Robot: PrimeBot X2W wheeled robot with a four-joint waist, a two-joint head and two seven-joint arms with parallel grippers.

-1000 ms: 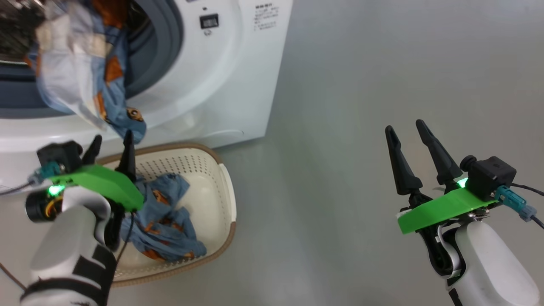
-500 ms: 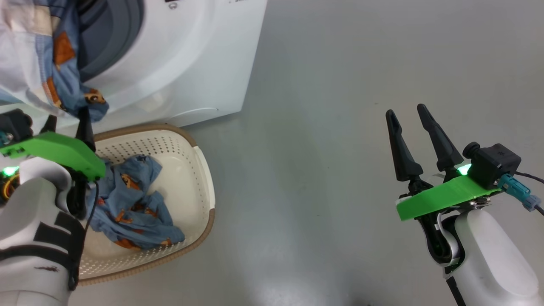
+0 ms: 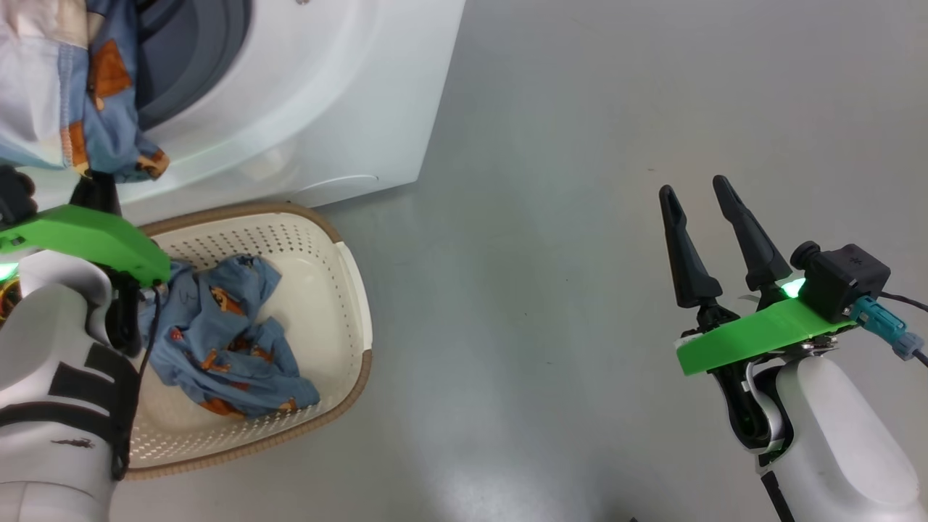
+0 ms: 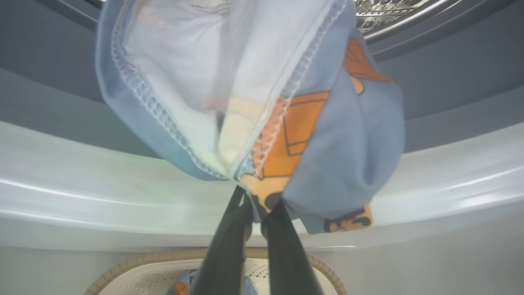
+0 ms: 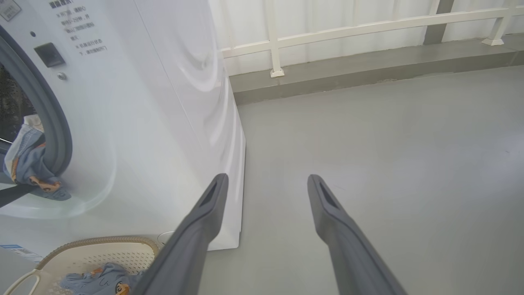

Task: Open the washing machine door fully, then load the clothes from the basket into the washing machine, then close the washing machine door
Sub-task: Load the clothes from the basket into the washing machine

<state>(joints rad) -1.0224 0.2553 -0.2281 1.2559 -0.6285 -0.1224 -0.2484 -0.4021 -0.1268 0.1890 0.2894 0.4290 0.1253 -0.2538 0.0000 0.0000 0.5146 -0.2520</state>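
A blue garment with orange prints and a white lining [image 4: 245, 102] hangs out of the washing machine [image 3: 326, 109] mouth, over the grey rubber ring [image 4: 450, 82] and below the steel drum [image 4: 389, 12]. My left gripper [image 4: 257, 203] is shut on the lower tip of these clothes [image 3: 65, 94], just above the basket [image 3: 348, 283]. More blue clothes [image 3: 217, 341] lie crumpled in the cream basket [image 5: 102, 241]. My right gripper [image 3: 694, 187] hovers open over bare floor, well to the right, with nothing between its fingers [image 5: 213, 205]. The washing machine door is out of view.
Grey floor [image 3: 580, 290] stretches to the right of the machine and basket. A low kerb with a white railing [image 5: 368, 28] runs along the back. The basket sits tight against the machine's front.
The head camera has shifted, sliding the scene left. My left gripper stood open under the hanging garment and has now shut on its lower tip. The right gripper has stayed put.
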